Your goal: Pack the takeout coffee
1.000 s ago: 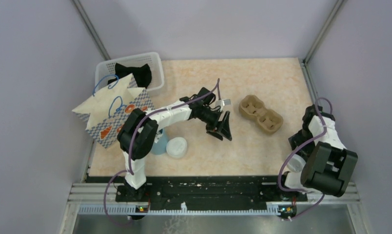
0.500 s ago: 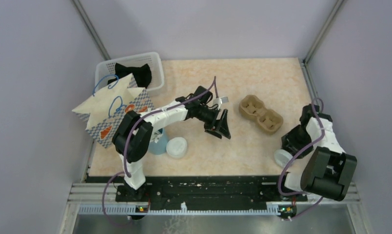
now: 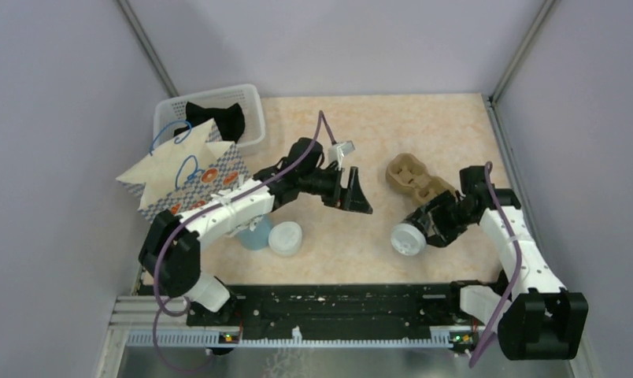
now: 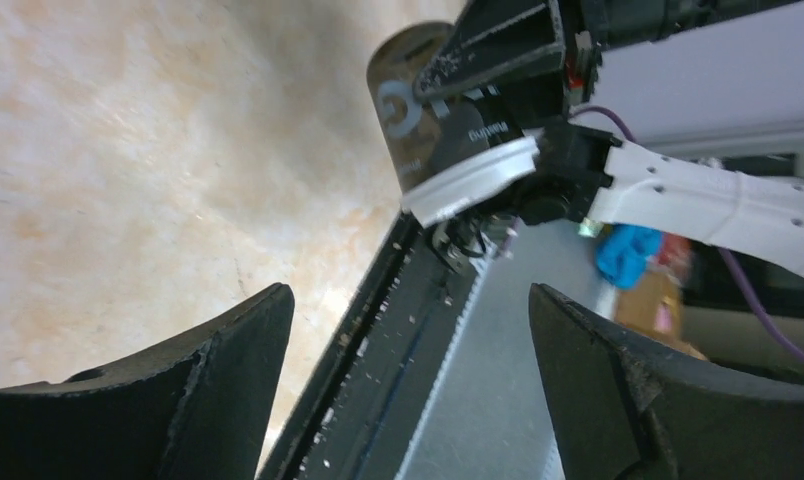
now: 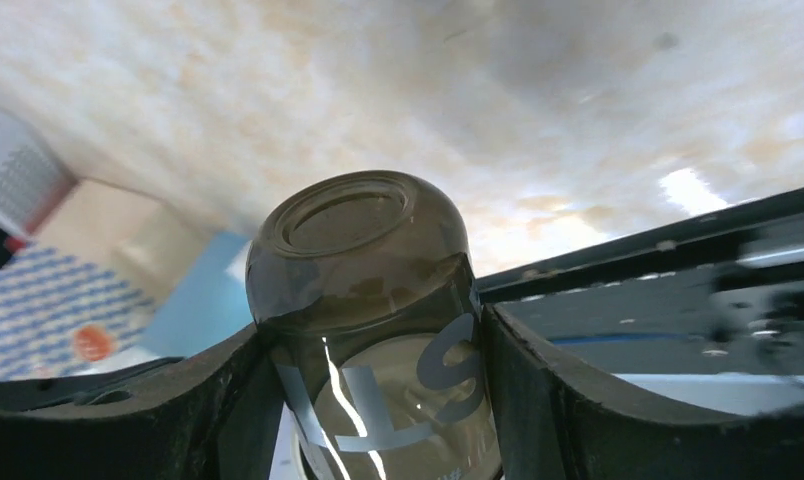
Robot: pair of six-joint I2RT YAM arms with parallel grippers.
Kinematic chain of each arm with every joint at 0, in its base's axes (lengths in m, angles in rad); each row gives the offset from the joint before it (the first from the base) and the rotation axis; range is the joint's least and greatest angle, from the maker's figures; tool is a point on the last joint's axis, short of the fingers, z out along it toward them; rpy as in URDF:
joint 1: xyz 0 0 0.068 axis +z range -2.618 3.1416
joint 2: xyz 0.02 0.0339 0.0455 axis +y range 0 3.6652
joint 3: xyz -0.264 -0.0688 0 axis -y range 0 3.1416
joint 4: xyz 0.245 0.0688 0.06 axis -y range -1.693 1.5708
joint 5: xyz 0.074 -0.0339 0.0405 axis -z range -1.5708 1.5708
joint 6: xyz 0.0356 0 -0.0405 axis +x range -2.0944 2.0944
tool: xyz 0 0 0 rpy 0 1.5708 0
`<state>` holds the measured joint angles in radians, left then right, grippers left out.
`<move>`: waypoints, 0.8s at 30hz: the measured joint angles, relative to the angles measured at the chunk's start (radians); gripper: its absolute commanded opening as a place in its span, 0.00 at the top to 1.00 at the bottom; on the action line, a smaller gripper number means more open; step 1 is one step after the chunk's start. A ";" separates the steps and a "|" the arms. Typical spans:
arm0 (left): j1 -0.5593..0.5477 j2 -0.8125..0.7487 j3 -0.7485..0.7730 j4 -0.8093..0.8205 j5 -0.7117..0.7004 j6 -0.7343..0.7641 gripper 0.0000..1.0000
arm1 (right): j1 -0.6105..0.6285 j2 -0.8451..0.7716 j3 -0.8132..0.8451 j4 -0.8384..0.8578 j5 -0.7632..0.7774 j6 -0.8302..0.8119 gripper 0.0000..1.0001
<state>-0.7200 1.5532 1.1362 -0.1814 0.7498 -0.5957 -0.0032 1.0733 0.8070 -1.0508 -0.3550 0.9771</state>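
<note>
The takeout coffee [image 3: 409,239] is a dark brown cup with a white lid, tilted above the table right of centre. My right gripper [image 3: 425,227] is shut on its body. In the right wrist view the coffee [image 5: 378,330] fills the gap of the right gripper [image 5: 373,345], its base pointing away. My left gripper [image 3: 353,193] hangs open over the table's middle, empty. The left wrist view looks between the open left gripper [image 4: 408,292] at the coffee [image 4: 428,110] and its lid [image 4: 473,180], some way off.
A brown pulp cup carrier [image 3: 420,185] lies just behind the right gripper. A patterned paper bag [image 3: 183,185] stands at the left, with a white basket [image 3: 250,98] with a black cloth-like thing in it behind it. A light blue cup [image 3: 256,234] and a loose white lid [image 3: 286,238] sit near the left arm.
My right gripper has closed on the coffee at the near right edge and carried it left toward the middle. My left gripper drew back slightly and opened wider.
</note>
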 measured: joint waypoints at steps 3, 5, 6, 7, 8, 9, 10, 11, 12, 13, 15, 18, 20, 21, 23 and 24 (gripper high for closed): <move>-0.055 -0.064 0.001 0.002 -0.159 0.002 0.01 | 0.055 -0.025 0.000 0.047 -0.063 0.153 0.35; -0.130 -0.100 0.001 0.007 -0.296 0.015 0.01 | 0.103 -0.025 0.000 0.073 -0.082 0.257 0.35; -0.172 -0.116 0.001 0.013 -0.358 0.026 0.01 | 0.132 -0.024 0.000 0.087 -0.084 0.318 0.35; -0.220 -0.131 0.001 0.024 -0.431 0.045 0.01 | 0.155 -0.024 0.000 0.098 -0.084 0.366 0.35; -0.255 -0.141 0.001 0.034 -0.488 0.060 0.01 | 0.184 -0.024 0.001 0.113 -0.080 0.423 0.35; -0.283 -0.148 0.001 0.043 -0.535 0.075 0.01 | 0.208 -0.024 0.001 0.126 -0.077 0.469 0.36; -0.306 -0.154 0.001 0.051 -0.583 0.091 0.01 | 0.232 -0.024 0.003 0.138 -0.072 0.517 0.36; -0.318 -0.156 0.002 0.055 -0.627 0.107 0.01 | 0.254 -0.024 0.010 0.145 -0.065 0.563 0.36; -0.321 -0.156 0.003 0.055 -0.658 0.121 0.01 | 0.275 -0.024 0.020 0.154 -0.056 0.609 0.36; -0.320 -0.154 0.005 0.053 -0.692 0.134 0.01 | 0.289 -0.024 0.027 0.159 -0.049 0.642 0.36; -0.316 -0.150 0.006 0.047 -0.733 0.153 0.01 | 0.317 -0.024 0.043 0.178 -0.029 0.714 0.36; -0.311 -0.144 0.006 0.046 -0.756 0.162 0.01 | 0.337 -0.024 0.052 0.198 -0.012 0.784 0.36; -0.311 -0.140 0.006 0.047 -0.759 0.164 0.01 | 0.338 -0.024 0.052 0.204 -0.005 0.817 0.36; -0.311 -0.138 0.006 0.047 -0.759 0.163 0.01 | 0.338 -0.023 0.052 0.206 -0.002 0.831 0.36; -0.311 -0.135 0.006 0.046 -0.759 0.156 0.01 | 0.338 -0.023 0.052 0.210 0.004 0.853 0.36; -0.311 -0.135 0.006 0.048 -0.758 0.153 0.01 | 0.338 -0.023 0.052 0.212 0.006 0.862 0.36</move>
<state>-1.0309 1.4181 1.1423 -0.1337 -0.0086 -0.4431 0.3347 1.0504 0.8593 -0.8387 -0.3492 1.8393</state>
